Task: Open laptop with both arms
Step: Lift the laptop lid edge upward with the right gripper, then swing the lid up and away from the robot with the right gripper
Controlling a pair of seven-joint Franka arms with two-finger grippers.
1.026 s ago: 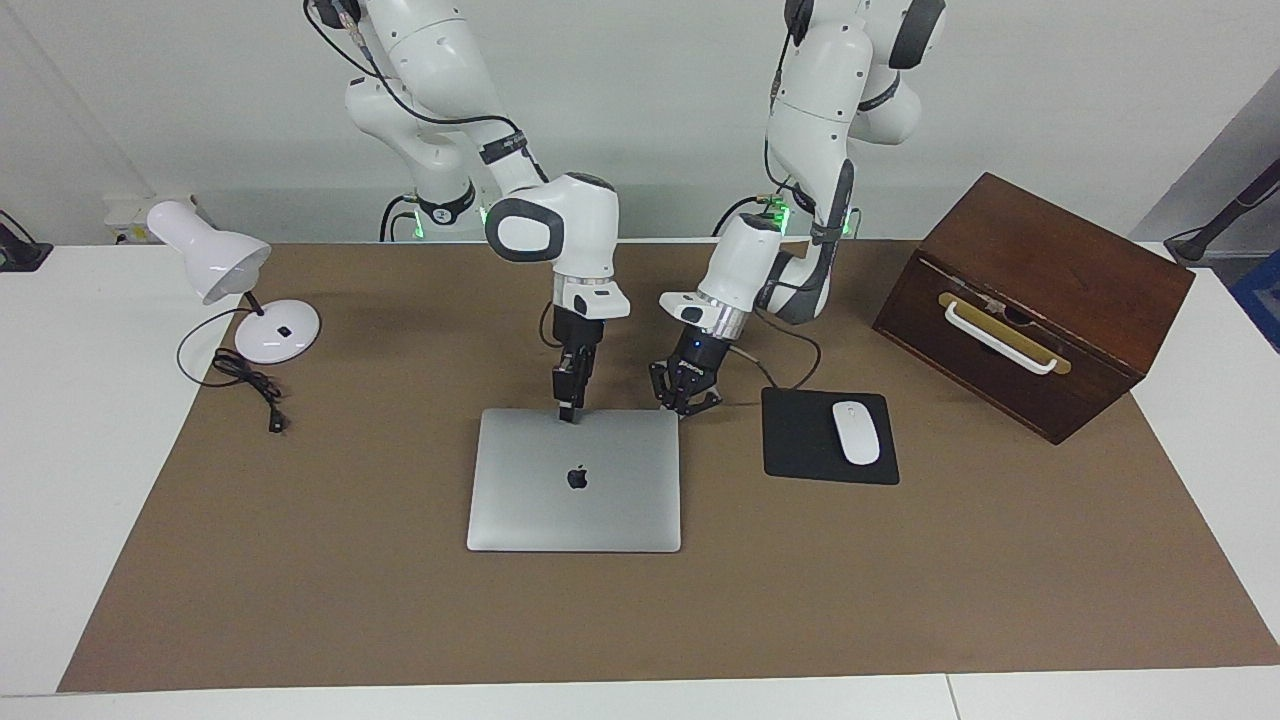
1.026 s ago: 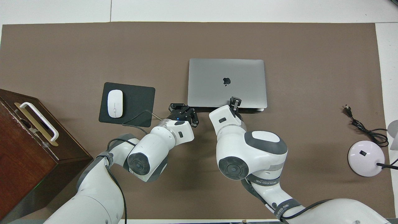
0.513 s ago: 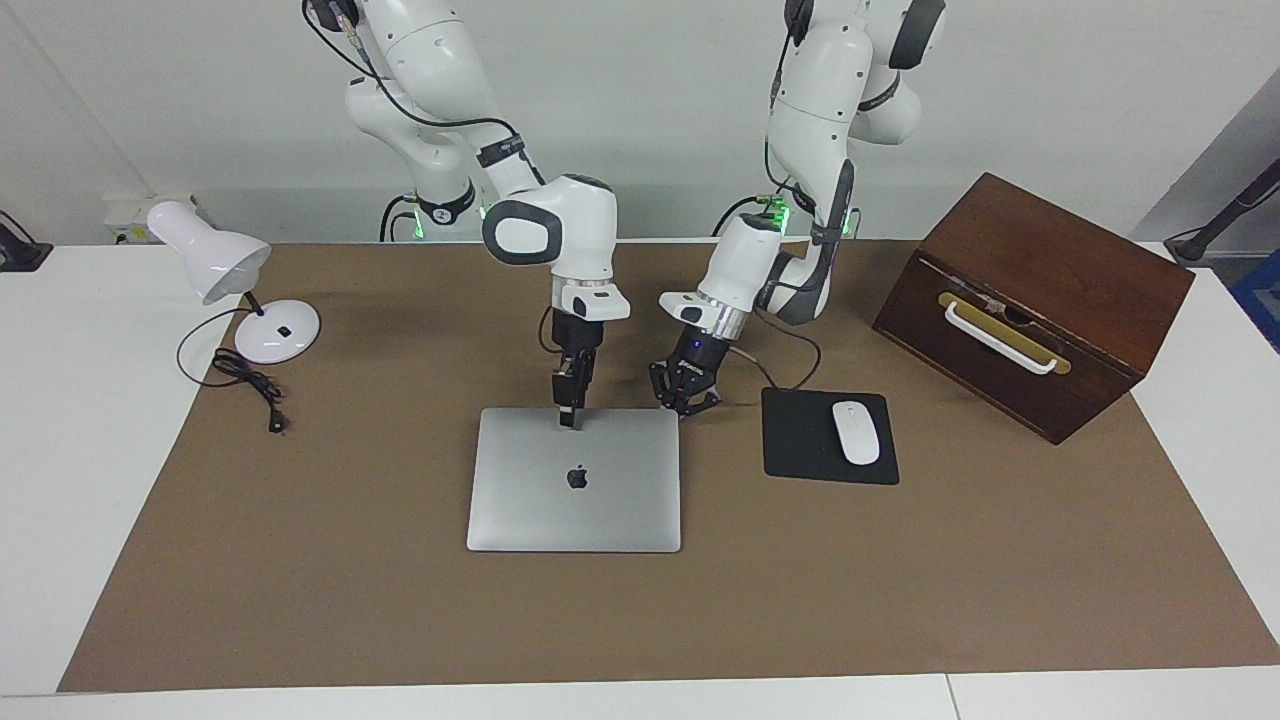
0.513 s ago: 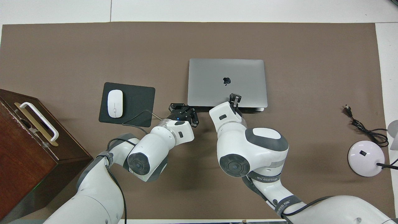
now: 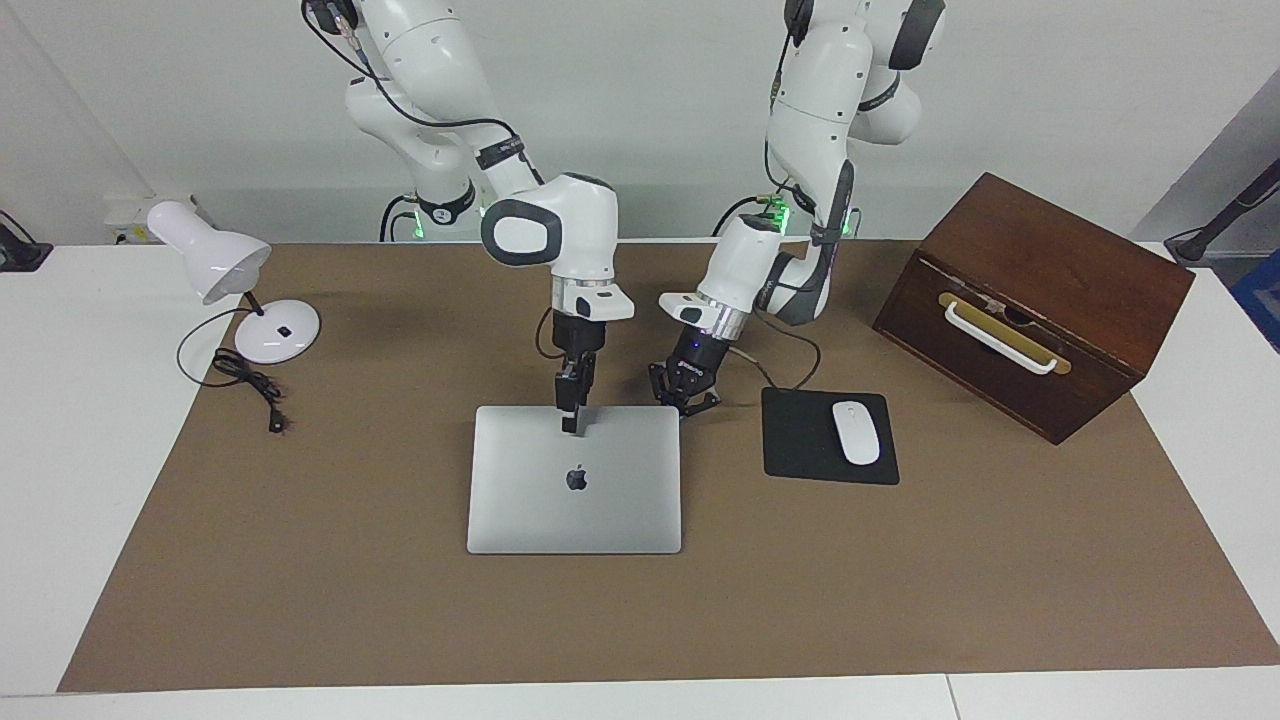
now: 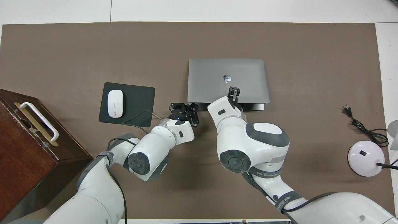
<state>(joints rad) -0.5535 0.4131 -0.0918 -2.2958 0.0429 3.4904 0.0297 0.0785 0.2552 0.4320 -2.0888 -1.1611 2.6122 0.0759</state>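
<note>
The right gripper [image 5: 571,428] is about half open. It points down at a slant and sits at the edge of the laptop [image 5: 575,500] lid that is nearest the robots. Whether it pinches the lid edge cannot be told. The left gripper [image 5: 684,404] is squeezed together, with nothing seen between its tips. It is low beside the laptop corner nearest the robots, on the mouse pad side.

The laptop lies in the middle of a brown mat [image 5: 400,600] on a white table [image 5: 60,450]. Its lid edge nearest the robots is lifted a little, and the base shows under it in the overhead view. A second ago the lid lay flatter, and the right gripper was closer to that edge.

A black mouse pad [image 5: 805,440] with a white mouse [image 5: 856,432] lies beside the laptop, toward the left arm's end. Past it stands a dark wooden box [image 5: 1040,290] with a white handle. At the right arm's end stands a white lamp [image 5: 215,262] with a black cord [image 5: 250,380]. A pale wall is at the robots' end of the table.
</note>
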